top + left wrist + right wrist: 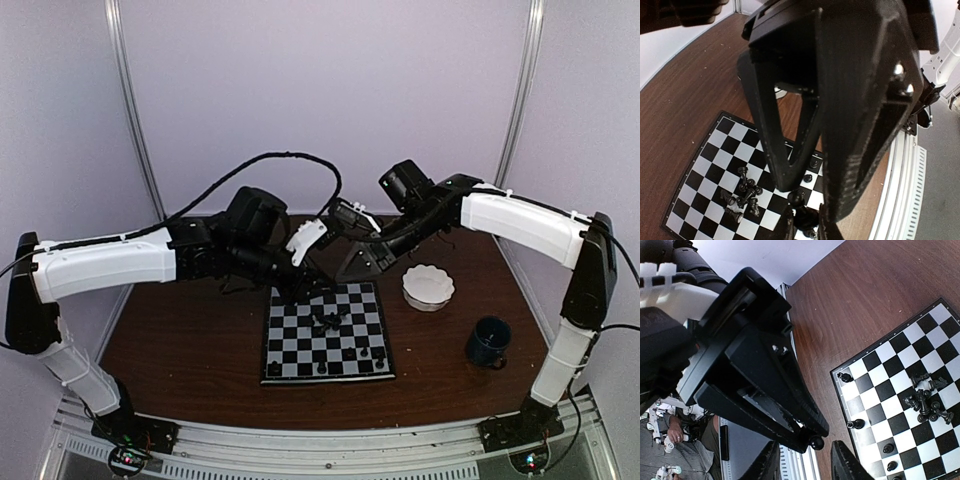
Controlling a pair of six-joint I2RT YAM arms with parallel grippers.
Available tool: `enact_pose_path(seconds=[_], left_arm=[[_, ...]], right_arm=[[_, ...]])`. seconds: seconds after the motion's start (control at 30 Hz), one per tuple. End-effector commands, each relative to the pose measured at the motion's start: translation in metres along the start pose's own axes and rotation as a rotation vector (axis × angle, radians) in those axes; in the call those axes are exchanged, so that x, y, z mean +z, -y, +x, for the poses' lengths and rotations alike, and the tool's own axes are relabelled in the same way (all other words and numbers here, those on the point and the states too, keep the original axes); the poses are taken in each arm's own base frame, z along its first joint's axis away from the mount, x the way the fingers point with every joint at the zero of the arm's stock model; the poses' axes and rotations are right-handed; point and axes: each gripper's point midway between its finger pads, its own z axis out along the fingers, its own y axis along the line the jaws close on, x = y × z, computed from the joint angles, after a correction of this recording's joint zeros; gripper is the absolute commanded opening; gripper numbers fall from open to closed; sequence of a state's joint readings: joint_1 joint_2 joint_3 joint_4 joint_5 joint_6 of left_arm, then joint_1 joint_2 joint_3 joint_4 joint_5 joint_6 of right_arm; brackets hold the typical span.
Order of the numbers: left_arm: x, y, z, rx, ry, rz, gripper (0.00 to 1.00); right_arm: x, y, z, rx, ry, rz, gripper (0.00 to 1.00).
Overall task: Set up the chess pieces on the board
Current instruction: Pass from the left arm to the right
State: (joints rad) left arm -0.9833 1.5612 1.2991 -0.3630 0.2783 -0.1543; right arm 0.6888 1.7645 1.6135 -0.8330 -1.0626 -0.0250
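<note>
The board [300,352] lies at mid-table, with a heap of toppled chess pieces [327,322] near its middle and a few upright ones [362,354] along its near edge. Both grippers meet in the air above the board's far edge. My left gripper [806,226] is shut on one black chess piece [807,212], whose round head [816,442] sticks out of the fingertips. My right gripper [807,463] is open, one finger [765,465] on each side of that head with a gap showing. In the top view the left gripper [312,280] and right gripper [340,272] hide the piece.
A white scalloped bowl [428,287] stands right of the board, and a dark blue mug [489,341] sits nearer the front right. Several pieces [856,424] stand upright along one board edge in the right wrist view. The metal rail [320,445] runs along the table's near edge.
</note>
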Motion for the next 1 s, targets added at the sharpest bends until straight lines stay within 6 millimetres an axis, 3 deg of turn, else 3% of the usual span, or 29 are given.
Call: enact_pose_path(seconds=[0.0,0.5,0.87,0.97], left_arm=[[-0.011,0.011,-0.02,0.055,0.081,0.031,0.11],[-0.009,0.006,-0.019,0.056,0.09,0.005,0.12],[-0.006,0.002,-0.017,0.057,0.093,-0.013,0.12],[-0.006,0.001,-0.016,0.057,0.093,-0.018,0.12]], right_arm=[[-0.001,-0.007,-0.015,0.015,0.038,-0.039,0.35],[0.004,-0.005,-0.011,0.051,0.039,-0.07,0.16],[0.009,-0.002,-0.006,0.031,0.014,-0.03,0.16],[0.009,-0.002,-0.006,0.024,0.011,-0.027,0.12]])
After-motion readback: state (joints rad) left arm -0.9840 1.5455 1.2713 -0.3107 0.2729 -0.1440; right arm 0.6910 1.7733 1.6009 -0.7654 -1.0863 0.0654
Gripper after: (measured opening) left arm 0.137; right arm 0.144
